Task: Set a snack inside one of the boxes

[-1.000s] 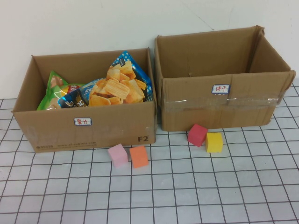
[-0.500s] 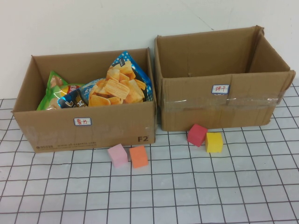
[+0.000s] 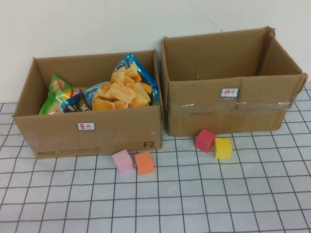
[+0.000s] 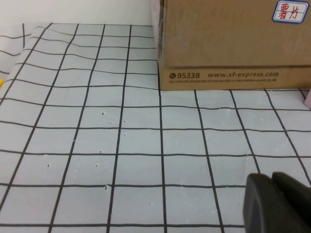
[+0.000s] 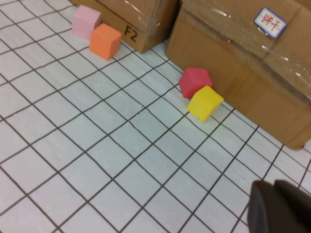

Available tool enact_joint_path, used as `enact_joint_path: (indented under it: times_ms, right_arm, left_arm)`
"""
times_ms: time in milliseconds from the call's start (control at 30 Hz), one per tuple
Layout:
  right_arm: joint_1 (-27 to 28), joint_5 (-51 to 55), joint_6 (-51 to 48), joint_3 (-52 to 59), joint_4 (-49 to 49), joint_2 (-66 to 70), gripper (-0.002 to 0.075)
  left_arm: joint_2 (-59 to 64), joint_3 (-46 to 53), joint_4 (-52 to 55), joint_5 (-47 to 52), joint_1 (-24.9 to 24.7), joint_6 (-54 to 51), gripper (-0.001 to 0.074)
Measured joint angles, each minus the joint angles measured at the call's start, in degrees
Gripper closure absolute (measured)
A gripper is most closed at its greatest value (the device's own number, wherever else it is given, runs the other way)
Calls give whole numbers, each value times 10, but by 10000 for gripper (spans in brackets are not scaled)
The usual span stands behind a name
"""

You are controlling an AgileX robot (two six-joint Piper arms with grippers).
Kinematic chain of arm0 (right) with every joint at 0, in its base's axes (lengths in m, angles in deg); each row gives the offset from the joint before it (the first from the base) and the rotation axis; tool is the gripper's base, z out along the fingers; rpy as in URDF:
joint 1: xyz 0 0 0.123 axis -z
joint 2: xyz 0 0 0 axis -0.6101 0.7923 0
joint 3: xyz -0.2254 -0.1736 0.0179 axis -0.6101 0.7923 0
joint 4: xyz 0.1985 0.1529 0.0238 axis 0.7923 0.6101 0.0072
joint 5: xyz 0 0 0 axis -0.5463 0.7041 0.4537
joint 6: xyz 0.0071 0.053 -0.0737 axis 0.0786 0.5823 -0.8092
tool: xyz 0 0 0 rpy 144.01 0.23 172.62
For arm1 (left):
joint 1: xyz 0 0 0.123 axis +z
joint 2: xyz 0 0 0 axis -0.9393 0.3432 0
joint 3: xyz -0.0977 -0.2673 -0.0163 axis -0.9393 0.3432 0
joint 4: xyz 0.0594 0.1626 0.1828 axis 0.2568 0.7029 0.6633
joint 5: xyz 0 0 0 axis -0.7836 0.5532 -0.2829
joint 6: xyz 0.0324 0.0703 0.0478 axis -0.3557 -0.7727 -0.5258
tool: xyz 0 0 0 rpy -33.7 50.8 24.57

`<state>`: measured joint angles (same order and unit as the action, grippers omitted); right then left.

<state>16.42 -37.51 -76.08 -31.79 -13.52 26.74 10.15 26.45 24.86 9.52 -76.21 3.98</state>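
The left cardboard box [image 3: 58, 138] holds snack bags: a blue bag of chips [image 3: 124, 90] and a green bag [image 3: 54, 93]. The right cardboard box [image 3: 228, 114] looks empty inside. Neither gripper shows in the high view. In the left wrist view my left gripper [image 4: 273, 196] is shut and empty, low over the gridded table in front of the left box [image 4: 233, 43]. In the right wrist view my right gripper [image 5: 275, 206] is shut and empty over the table, in front of the right box [image 5: 233, 68].
A pink cube [image 3: 122, 161] and an orange cube [image 3: 144, 162] lie in front of the left box. A red cube [image 3: 205, 140] and a yellow cube [image 3: 223, 148] lie in front of the right box. A white wall stands behind the boxes.
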Motion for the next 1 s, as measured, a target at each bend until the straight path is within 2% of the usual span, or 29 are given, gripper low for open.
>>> enact_joint_path:
  times_ms: [1000]
  right_arm:
    - [9, 0, 1, 7, 0, -29, 724]
  left_arm:
    - [0, 0, 1, 0, 0, 0, 736]
